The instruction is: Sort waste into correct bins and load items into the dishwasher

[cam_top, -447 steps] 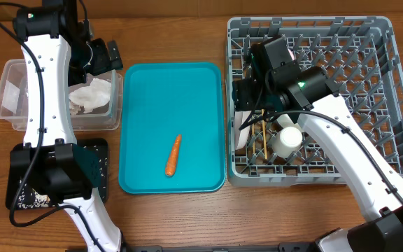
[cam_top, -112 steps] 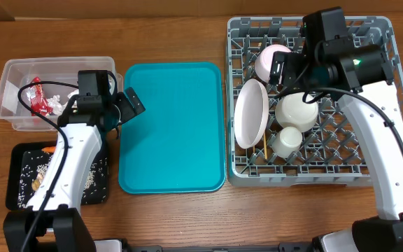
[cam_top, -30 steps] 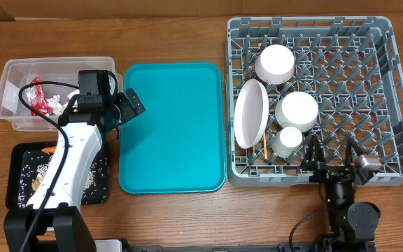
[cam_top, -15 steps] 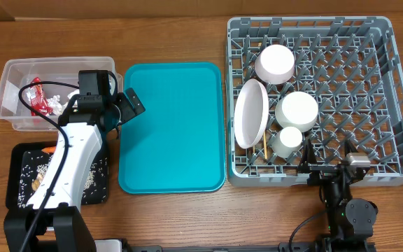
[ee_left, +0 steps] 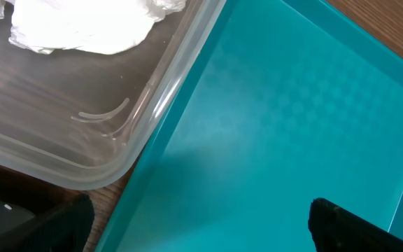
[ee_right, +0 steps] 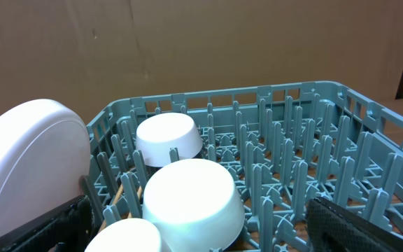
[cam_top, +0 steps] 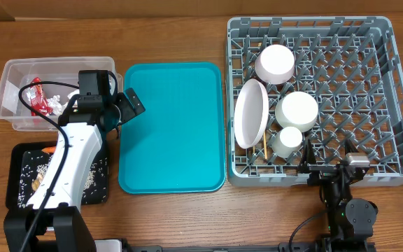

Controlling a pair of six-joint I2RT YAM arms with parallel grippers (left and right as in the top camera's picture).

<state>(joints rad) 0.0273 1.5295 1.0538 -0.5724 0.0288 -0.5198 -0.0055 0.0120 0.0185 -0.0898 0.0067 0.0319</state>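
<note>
At your far left, the clear tub (cam_top: 9,105) holds the napkin (ee_left: 82,28) and red wrapper (cam_top: 39,103). The black tray (cam_top: 18,155) in front of it carries rice scraps (cam_top: 37,180) and the carrot (cam_top: 50,149). Your left gripper (cam_top: 124,110) hangs wide open, holding nothing, over the tub's rim and the teal tray (cam_top: 173,133). The grey rack (cam_top: 380,84) holds the plate (cam_top: 251,113), chopsticks (cam_top: 264,144), cup (cam_top: 287,139) and two bowls (cam_top: 297,110). Your right gripper (cam_top: 327,168) sits at its near wall, spread wide and holding nothing.

White dishes (cam_top: 251,113) inside grey rack (cam_top: 310,23)

Bright, even light; sharp, with soft shadows
</note>
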